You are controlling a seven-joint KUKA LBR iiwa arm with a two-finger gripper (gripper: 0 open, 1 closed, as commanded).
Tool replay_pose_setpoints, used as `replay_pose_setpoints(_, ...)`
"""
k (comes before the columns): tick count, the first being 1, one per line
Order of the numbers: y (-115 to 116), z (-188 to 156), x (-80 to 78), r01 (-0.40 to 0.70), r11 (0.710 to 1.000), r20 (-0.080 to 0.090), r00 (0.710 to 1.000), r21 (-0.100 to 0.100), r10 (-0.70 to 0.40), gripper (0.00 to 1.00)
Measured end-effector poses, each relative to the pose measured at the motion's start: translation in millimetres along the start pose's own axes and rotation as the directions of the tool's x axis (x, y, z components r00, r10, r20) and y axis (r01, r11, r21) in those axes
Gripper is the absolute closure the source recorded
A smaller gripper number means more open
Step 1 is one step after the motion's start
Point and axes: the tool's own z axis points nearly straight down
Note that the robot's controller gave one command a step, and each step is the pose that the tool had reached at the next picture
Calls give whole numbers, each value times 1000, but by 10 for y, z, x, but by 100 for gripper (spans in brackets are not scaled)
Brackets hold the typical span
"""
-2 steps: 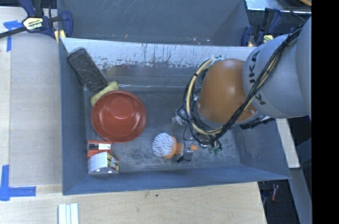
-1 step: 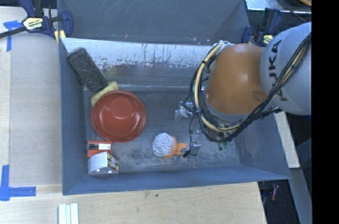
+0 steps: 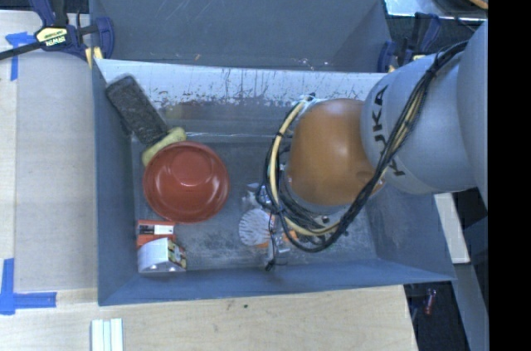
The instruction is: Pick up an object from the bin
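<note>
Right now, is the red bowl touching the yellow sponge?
Touching. The camera view shows the red bowl with its upper rim against the yellow sponge, no gap between them.

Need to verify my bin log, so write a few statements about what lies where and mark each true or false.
1. A red bowl lies in the left half of the bin. True.
2. The dark sponge with a yellow edge lies in the near right corner. False: it lies at the far left, behind the bowl.
3. A small silver can with an orange label sits in the near left corner. True.
4. The gripper is over the red bowl. False: it is down near the front wall, about mid-bin, beside a small whitish round thing.
</note>
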Motion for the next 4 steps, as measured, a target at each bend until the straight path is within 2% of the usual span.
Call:
replay_pose_setpoints(1, -294, 296, 47, -259, 966, 15, 966, 0, 259, 0)
replay_pose_setpoints(2, -259, 286, -3, -189, 982, 10, 982, 1, 189, 100)
replay_pose_setpoints(3, -259, 286, -3, -189, 982, 10, 982, 1, 189, 100)
replay_pose_setpoints(4, -253, 149, 33, -190, 982, -4, 982, 2, 190, 100)
